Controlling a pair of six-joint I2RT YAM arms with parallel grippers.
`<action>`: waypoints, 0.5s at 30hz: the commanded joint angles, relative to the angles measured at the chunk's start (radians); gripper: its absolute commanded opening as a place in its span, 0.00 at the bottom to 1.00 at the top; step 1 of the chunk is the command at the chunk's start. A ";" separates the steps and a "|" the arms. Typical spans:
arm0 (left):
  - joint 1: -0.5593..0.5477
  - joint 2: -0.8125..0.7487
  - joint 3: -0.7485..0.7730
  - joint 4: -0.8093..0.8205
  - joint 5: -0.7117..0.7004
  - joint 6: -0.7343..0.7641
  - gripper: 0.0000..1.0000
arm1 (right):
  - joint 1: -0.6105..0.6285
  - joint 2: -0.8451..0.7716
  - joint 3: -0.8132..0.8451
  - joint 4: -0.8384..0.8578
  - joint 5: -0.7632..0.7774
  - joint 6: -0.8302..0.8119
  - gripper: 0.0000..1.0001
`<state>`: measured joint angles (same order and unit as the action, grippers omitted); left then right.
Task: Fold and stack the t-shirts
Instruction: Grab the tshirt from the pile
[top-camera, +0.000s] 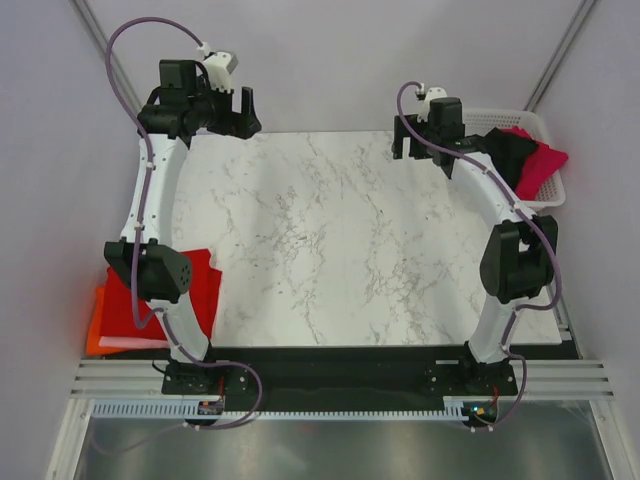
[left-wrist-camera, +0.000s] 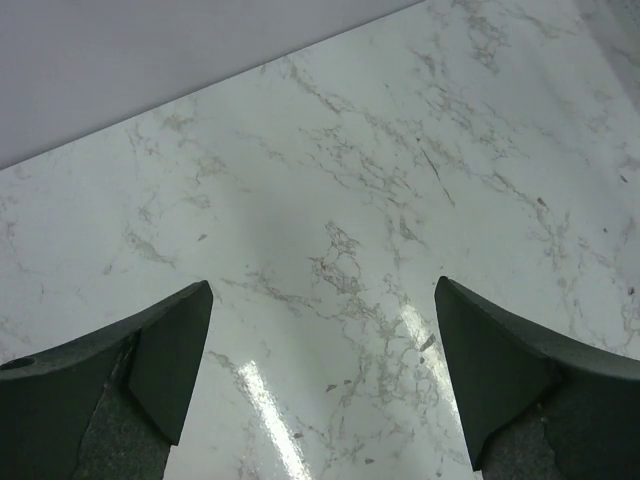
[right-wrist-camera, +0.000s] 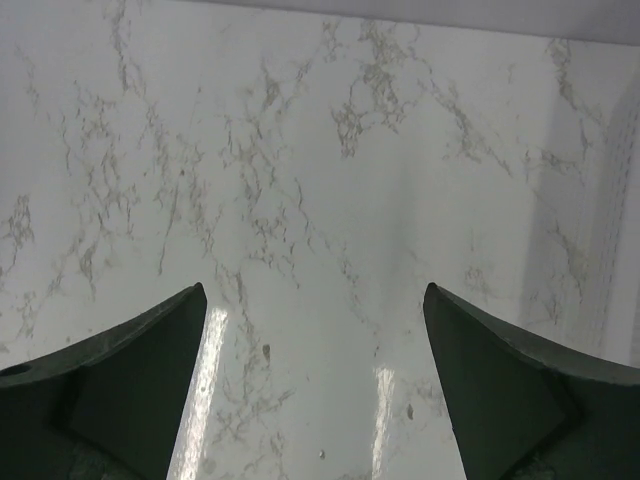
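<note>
Soft, light, limp cloth to deal with, by the look of it: expect sagging and draping from any single hold, no stiffness to push against, and some sliding over the glossy marble table (top-camera: 340, 250). Look for the t-shirts in two places. On the near left corner of the table, partly under the left arm's elbow (top-camera: 150, 270): a flat red pile (top-camera: 205, 275) with an orange layer (top-camera: 96, 335) peeking out beneath, seemingly folded already. In the white basket (top-camera: 505, 116) at the far right corner: a crimson shirt (top-camera: 545, 160) heaped loosely and spilling over the rim, beside what looks like a dark cloth (top-camera: 508, 150) of unclear kind. Best to pinch the crimson one at a raised fold or hem near the rim, lift clear of the lattice to avoid snagging, then spread flat and take two corners or the shoulders with both tools for folding. For the left gripper (top-camera: 243, 108): spread fully wide above the far left of the table, holding nothing, only bare marble between the fingers (left-wrist-camera: 150, 350) in the wrist view. Same for the right gripper (top-camera: 408, 142): wide apart and empty, hovering at the far right, just beside the basket. No brand, label or legible writing anywhere on cloth, basket or arms.
</note>
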<state>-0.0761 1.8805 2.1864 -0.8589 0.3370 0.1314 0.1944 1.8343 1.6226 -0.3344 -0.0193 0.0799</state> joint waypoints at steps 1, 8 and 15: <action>0.010 -0.006 -0.014 0.050 0.161 0.020 1.00 | -0.102 0.075 0.199 -0.060 -0.006 0.049 0.98; -0.002 0.081 -0.001 0.066 0.023 0.007 1.00 | -0.302 0.158 0.321 -0.092 -0.139 -0.032 0.98; -0.068 0.118 -0.024 0.051 0.031 0.068 0.95 | -0.437 0.241 0.378 -0.175 -0.050 -0.186 0.95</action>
<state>-0.0994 2.0018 2.1532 -0.8288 0.3824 0.1490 -0.2276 2.0193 1.9446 -0.4442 -0.0971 -0.0170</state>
